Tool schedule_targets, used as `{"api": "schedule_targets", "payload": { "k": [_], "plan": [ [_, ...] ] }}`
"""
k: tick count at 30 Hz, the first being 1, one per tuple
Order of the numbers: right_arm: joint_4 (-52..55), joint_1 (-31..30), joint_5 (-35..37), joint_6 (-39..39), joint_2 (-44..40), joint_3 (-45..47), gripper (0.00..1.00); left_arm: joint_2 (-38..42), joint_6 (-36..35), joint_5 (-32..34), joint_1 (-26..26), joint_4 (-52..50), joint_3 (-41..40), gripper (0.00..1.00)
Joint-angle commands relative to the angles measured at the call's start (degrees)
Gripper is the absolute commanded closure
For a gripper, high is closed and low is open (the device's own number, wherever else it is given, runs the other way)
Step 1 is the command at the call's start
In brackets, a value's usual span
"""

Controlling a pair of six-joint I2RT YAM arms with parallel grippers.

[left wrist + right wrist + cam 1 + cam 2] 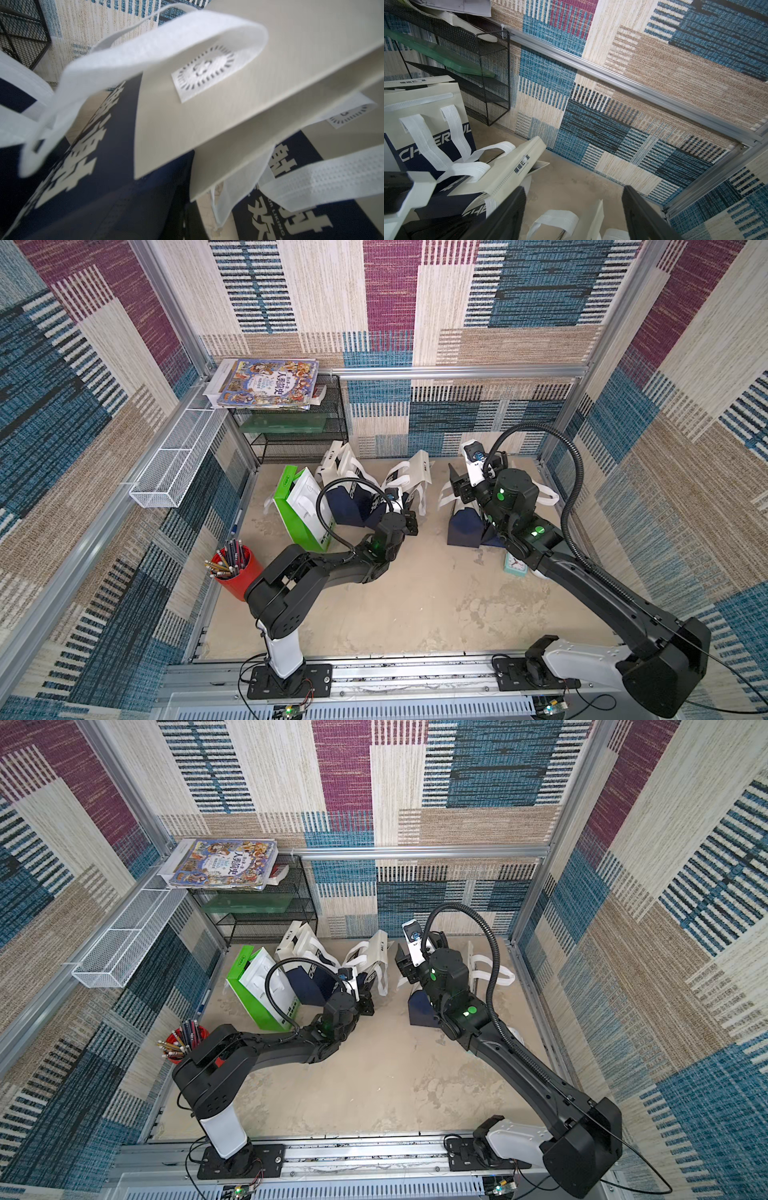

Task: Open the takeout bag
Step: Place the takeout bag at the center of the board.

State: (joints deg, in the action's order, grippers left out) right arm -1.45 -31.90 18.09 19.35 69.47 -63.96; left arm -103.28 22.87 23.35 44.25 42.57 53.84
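Your left gripper (410,524) is clenched low at the navy-and-white takeout bag (411,472), at the back of the bench (415,605), probably to steady it; its fingers are hidden, so a grasp is not sure. Your right gripper (573,188) hangs released, jaws wide, above white handles (554,220), likely to pull one. The bag mouth is hidden.

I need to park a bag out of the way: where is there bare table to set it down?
The widest bare patch of table lies up front, between the red pencil cup and the teal clock. Crowded: the back, with the green bag, navy bags and mesh rack.
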Motion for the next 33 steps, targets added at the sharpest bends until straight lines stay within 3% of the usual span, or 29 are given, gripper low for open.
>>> {"api": "schedule_targets", "payload": {
  "k": [1, 15, 33],
  "plan": [
    [-2.62, 0.05, 0.69, -0.93, -0.46, 0.42, 0.23, -0.17, 2.72, -2.31, -0.13, -0.91, 0.80, 1.00],
    [-3.20, 0.00, 0.24, -0.55, -0.79, 1.45, 0.23, 2.19, 10.29, -4.02, -0.13, 0.43, -1.61, 1.00],
    [-4.01, -0.94, 0.94, 0.90, -1.40, 2.70, 0.23, 3.91, 14.67, -4.41, -0.74, 2.10, -5.19, 1.00]
  ]
}}
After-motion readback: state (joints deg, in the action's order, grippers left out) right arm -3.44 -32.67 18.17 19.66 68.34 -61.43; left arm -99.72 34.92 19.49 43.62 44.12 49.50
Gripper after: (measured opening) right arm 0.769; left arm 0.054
